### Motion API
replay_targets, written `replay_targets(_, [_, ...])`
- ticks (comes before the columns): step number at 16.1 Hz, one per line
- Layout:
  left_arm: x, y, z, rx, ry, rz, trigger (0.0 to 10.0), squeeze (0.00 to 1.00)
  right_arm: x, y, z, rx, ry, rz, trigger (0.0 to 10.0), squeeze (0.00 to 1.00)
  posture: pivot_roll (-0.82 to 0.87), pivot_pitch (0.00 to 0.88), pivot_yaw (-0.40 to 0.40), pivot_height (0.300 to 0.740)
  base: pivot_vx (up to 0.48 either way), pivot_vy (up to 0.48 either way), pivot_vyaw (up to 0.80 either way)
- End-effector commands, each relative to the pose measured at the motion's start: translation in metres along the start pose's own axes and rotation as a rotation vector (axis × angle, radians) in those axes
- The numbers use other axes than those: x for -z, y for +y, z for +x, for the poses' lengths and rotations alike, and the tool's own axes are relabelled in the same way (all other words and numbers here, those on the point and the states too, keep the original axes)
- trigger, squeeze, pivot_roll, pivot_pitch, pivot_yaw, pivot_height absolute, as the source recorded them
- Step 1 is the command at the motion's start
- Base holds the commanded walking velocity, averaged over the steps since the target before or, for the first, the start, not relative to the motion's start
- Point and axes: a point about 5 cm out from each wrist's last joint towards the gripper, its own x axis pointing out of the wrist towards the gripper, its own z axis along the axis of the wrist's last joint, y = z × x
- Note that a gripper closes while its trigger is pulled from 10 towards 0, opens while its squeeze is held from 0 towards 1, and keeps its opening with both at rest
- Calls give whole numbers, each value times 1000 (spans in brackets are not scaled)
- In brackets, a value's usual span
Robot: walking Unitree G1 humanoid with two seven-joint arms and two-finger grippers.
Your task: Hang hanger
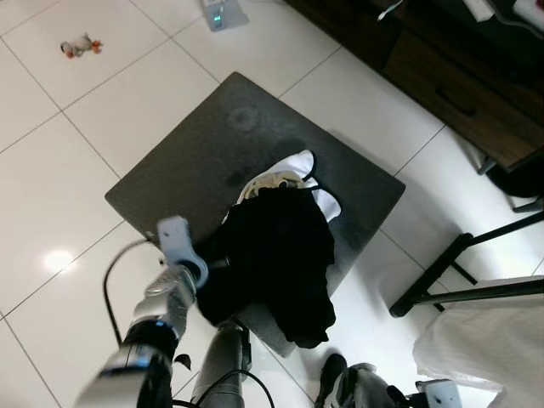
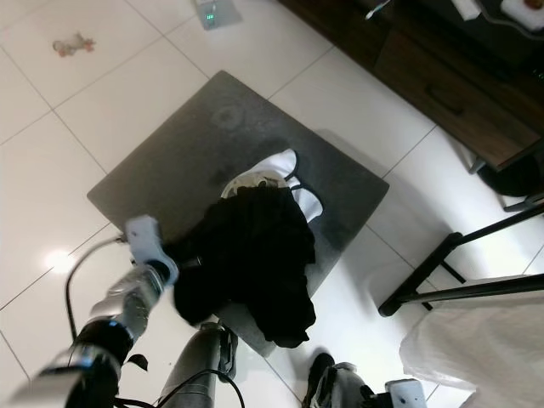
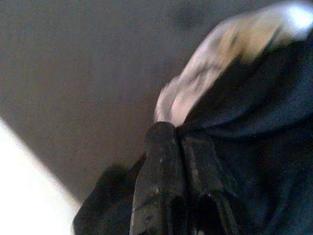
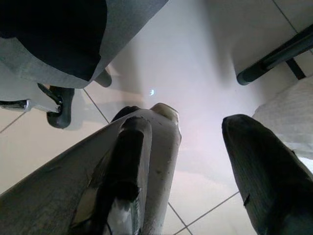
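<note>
A black garment (image 1: 280,255) lies heaped on a dark grey square table (image 1: 195,153), with a white and beige garment (image 1: 285,177) showing from under its far edge. My left gripper (image 1: 214,263) reaches in at the heap's left edge. In the left wrist view its fingers (image 3: 159,166) are pressed together against the black cloth (image 3: 254,137), and the cloth's edge looks drawn toward them. No hanger can be made out among the clothes. My right gripper (image 4: 188,122) hangs open over the floor tiles beside the table's near corner.
A black metal frame (image 1: 450,263) with white cloth (image 1: 484,340) draped on it stands at the right. A dark wooden cabinet (image 1: 450,76) runs along the back right. On the white tiles lie a small toy (image 1: 81,46) and a white device (image 1: 223,14).
</note>
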Motion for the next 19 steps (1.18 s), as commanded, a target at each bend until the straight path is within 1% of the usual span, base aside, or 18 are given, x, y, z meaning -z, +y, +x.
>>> replay_targets(1, [-8,1,-4,18,-59,-23,0,0,85,33,-44,-95,445,46,10000,0,-19,472,-5,655,0,0,0])
replay_targets(2, [-21,-5,-6,62,-116,-21,0,0,81,34,-39,-97,442,32,10000,0,-4,439,0,655,0,0,0])
replay_targets(3, [-37,-16,-10,133,-175,-8,0,0,75,35,-32,-96,437,23,10000,0,13,396,5,655,0,0,0])
replay_targets(4, [-51,-26,-17,199,-221,20,0,0,71,36,-27,-94,432,19,10000,0,22,370,8,655,0,0,0])
replay_targets(5, [-64,-38,-24,271,-262,50,0,0,65,36,-21,-89,426,19,10000,0,37,327,9,655,0,0,0])
replay_targets(19, [-64,-38,-24,271,-262,50,0,0,65,36,-21,-89,426,19,10000,0,37,327,9,655,0,0,0])
